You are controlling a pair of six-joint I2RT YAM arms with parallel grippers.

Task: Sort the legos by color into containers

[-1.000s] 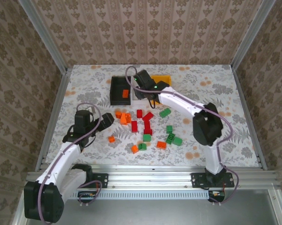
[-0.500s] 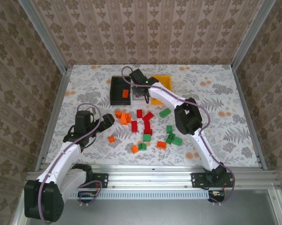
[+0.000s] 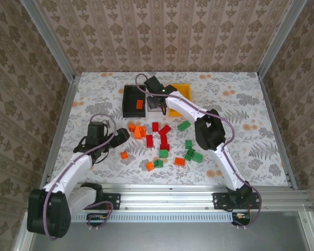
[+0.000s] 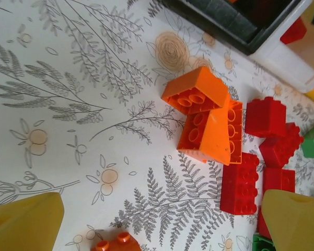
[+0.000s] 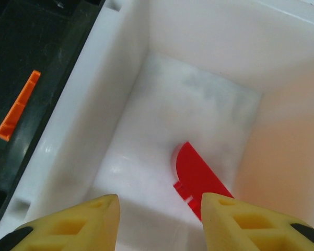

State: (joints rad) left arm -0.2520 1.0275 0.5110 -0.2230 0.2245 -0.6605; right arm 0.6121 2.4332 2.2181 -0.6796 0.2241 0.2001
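The left pincer [image 3: 120, 137] hangs low over the table [image 3: 94, 99], well to the near left of the white bin [image 5: 198, 31]. Its jaws are spread wide with nothing between them. Its wrist camera looks down on a small heap of orange bricks [image 4: 206, 117] with red bricks [image 4: 240, 183] beside it. The loose legos [image 3: 163, 153], orange, red and green, lie scattered on the near side of the white bin. The black bin [image 3: 129, 100] sits just beside the white bin's left wall and holds one orange brick [image 3: 139, 104]. The right pincer [image 5: 159, 217] points down into the white bin, jaws partway apart and gripping nothing. A red brick [image 5: 198, 183] lies tilted on that bin's floor below them. The yellow bin [image 3: 181, 91] stands just right of the white bin.
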